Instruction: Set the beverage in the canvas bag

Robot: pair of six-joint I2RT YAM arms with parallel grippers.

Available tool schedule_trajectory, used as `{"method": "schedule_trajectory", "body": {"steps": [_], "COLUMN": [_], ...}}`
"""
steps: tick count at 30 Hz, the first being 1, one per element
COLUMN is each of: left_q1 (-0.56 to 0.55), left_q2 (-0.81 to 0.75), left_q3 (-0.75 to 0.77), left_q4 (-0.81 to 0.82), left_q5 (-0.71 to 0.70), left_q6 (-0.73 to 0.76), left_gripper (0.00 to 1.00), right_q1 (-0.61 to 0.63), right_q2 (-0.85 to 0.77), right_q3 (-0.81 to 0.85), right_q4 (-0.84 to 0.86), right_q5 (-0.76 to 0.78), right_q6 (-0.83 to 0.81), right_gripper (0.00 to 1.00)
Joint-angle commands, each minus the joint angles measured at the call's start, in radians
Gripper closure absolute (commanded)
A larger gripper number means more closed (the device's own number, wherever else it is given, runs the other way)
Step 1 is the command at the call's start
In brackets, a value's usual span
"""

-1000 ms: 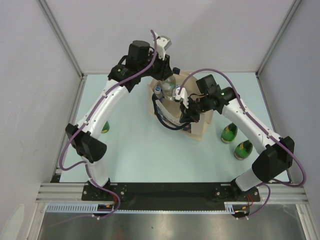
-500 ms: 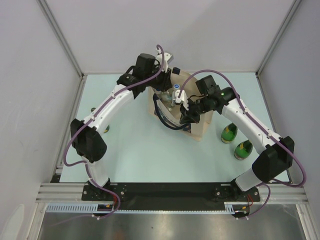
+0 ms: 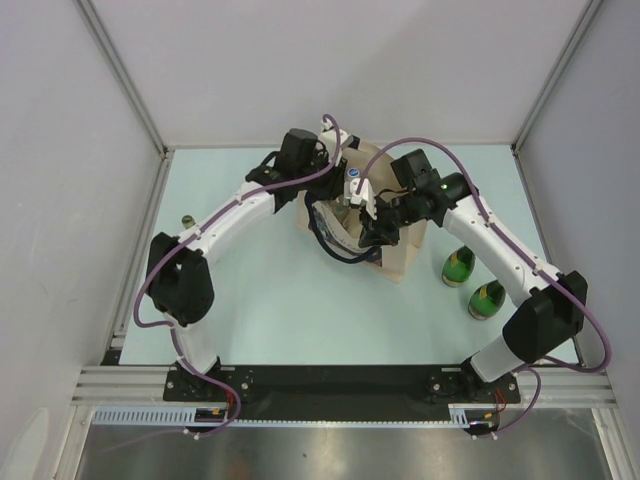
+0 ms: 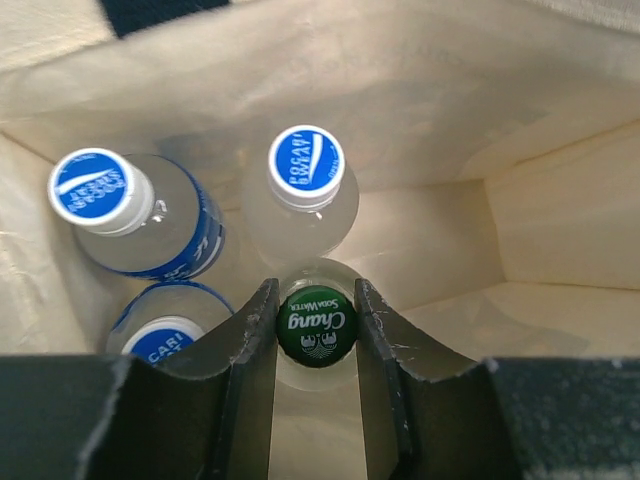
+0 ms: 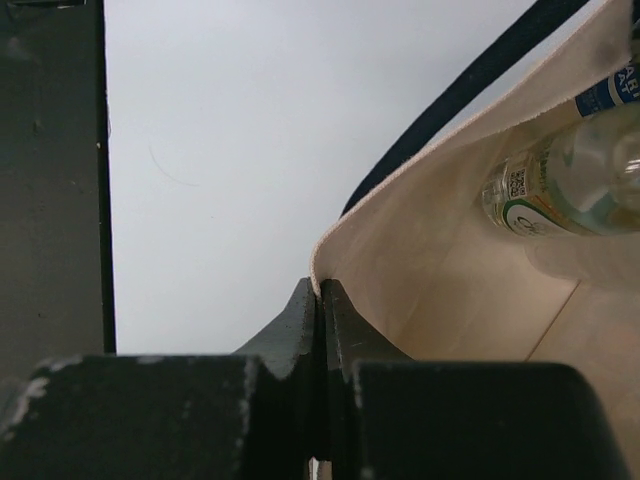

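Left claw (image 4: 315, 292) closed on neck of green-capped clear soda bottle (image 4: 317, 327), inside boxy beige canvas bag (image 4: 430, 110); blue-capped plastic bottles (image 4: 305, 167) at 12 and 10 o'clock. Right claw (image 5: 320, 295) pinched shut on bag rim. Probably glass: heavy, slick, breakable; neck under cap grips best.

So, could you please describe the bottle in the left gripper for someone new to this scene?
Look into the beige canvas bag, where four bottles show. It is the bottle clamped in the left gripper. Its cap is green and reads Chang; the other three caps are blue.
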Motion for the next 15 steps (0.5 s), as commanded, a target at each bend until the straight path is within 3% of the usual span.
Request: {"method": "schedule_trajectory", "body": {"steps": [1, 15], "left_q1": [-0.017, -0.024], "left_q2": [-0.033, -0.002], "left_q3": [-0.026, -0.092], "left_q4": [0.195, 0.213], "left_q5": [0.025, 0.018], "left_q6": [0.044, 0.068], "left_gripper": [1.0, 0.95], "right_q1": [-0.005, -0.088], "right_q2": [0.001, 0.046], "right_q3": [0.054, 0.214], "right_q4": [-0.059, -0.081], "right_q5": [-0.085, -0.215], "right_q6": [0.03, 0.085], "right_gripper": [1.0, 1.0]}}
